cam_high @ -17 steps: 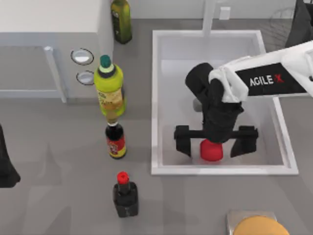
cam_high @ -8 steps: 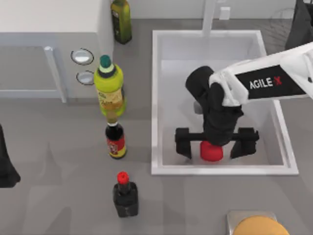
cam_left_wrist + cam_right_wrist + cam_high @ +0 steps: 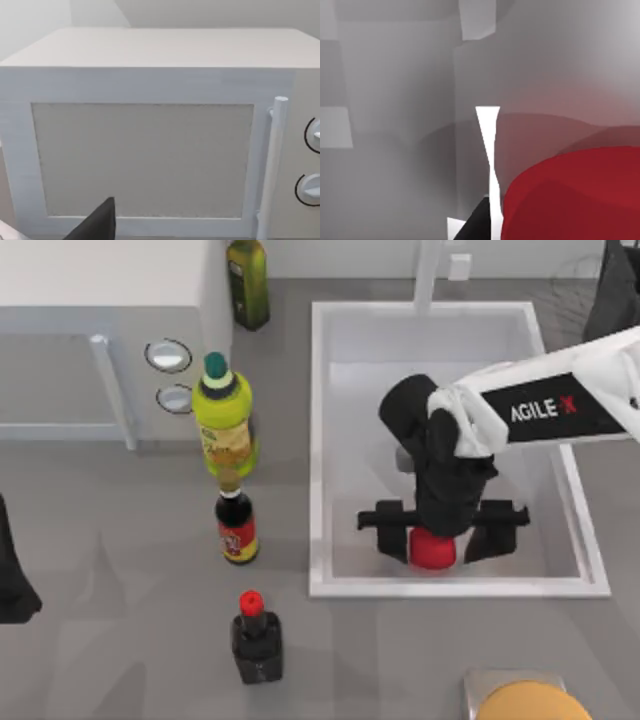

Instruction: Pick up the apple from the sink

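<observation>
White boxy microwave (image 3: 150, 145) w/ two round knobs at table's top left; nearby stand a yellow-green plastic bottle (image 3: 224, 425), dark red-label sauce bottle (image 3: 237, 528) & red-capped black bottle (image 3: 256, 638)

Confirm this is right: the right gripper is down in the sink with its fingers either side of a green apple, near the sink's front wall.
Not quite: the apple is bright red, not green, as the top view shows. The rest holds: the right gripper is down in the sink, its fingers either side of the apple, near the front wall.
</observation>
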`<state>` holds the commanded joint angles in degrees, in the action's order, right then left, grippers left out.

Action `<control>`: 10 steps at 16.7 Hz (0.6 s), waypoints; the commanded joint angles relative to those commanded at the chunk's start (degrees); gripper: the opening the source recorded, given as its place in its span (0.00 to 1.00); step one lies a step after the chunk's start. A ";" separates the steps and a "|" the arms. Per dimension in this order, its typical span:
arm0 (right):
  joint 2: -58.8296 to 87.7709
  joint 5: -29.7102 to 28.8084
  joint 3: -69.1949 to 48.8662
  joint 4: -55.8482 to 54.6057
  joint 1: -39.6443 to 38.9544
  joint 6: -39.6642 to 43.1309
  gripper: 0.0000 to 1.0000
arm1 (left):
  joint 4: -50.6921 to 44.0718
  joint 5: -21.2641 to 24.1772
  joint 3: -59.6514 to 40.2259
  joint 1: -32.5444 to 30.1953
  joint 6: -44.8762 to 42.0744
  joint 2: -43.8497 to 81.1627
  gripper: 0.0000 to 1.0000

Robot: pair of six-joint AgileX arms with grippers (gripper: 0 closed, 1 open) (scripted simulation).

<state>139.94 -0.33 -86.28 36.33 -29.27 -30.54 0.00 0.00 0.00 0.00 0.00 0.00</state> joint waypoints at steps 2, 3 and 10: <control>0.00 0.00 0.00 0.00 0.00 0.00 0.10 | 0.00 0.00 0.00 0.00 0.00 0.00 1.00; 0.00 0.00 0.00 0.00 0.00 0.00 0.02 | 0.00 0.00 0.00 0.00 0.00 0.00 1.00; 0.00 0.00 0.00 0.00 0.00 0.00 0.00 | 0.00 0.00 0.00 0.00 0.00 0.00 1.00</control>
<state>139.94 -0.33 -86.28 36.33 -29.27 -30.54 0.00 0.00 0.00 0.00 0.00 0.00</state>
